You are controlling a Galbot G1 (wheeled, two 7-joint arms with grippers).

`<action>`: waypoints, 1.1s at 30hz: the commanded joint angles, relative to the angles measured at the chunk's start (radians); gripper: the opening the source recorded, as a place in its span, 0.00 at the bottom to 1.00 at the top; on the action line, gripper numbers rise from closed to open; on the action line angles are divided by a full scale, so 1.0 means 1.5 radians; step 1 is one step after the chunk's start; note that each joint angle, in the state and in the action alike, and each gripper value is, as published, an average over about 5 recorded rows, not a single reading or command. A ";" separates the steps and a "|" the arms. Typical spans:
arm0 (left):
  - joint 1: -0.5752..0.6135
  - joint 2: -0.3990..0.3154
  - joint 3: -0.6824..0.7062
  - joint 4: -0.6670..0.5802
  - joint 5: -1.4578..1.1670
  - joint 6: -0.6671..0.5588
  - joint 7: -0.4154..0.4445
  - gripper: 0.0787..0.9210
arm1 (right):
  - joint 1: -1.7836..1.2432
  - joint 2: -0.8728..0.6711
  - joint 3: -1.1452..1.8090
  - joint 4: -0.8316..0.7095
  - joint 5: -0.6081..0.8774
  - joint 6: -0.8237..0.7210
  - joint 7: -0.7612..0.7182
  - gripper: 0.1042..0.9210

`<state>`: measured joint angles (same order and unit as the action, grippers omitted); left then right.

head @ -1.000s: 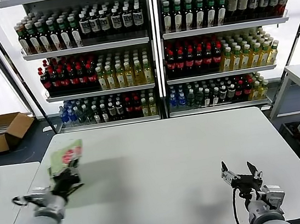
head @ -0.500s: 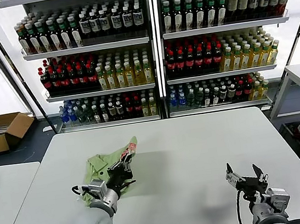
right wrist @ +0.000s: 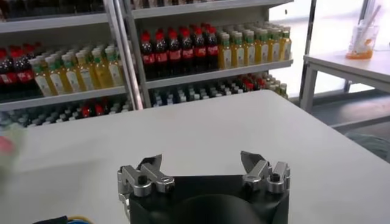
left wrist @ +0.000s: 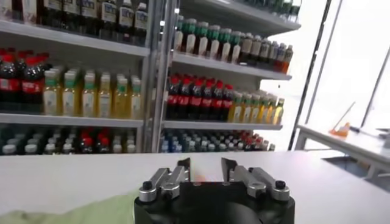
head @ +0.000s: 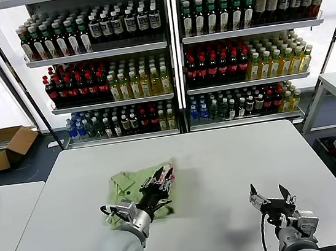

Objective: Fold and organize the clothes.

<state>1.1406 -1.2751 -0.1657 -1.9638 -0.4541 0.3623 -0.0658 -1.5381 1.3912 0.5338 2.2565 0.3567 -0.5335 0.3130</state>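
One shirt (head: 127, 189), two grippers apart.

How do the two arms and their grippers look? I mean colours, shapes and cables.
Both arms are rounded and light grey, each with a black cable looping near the wrist. The left gripper and the right gripper have black bodies and silver-grey metal finger links with dark screw heads, ending in dark pointed tips. No markings are visible.

Head camera high, looking down, both wrist cameras low, all sharing table (head: 224, 174) and shelves (head: 171, 57)
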 commanded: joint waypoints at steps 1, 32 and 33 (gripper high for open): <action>-0.007 -0.010 0.004 -0.021 -0.070 -0.032 -0.030 0.41 | 0.013 0.000 -0.018 -0.006 0.050 -0.013 0.002 0.88; 0.109 0.092 -0.173 -0.099 -0.019 0.062 -0.115 0.88 | 0.330 0.011 -0.286 -0.288 0.325 -0.031 0.128 0.88; 0.107 0.092 -0.172 -0.099 -0.019 0.063 -0.115 0.88 | 0.333 0.014 -0.290 -0.294 0.321 -0.031 0.128 0.88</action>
<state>1.2718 -1.1533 -0.3762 -2.0939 -0.4837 0.4412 -0.2239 -1.1355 1.3858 0.1840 1.9618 0.8215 -0.5775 0.4750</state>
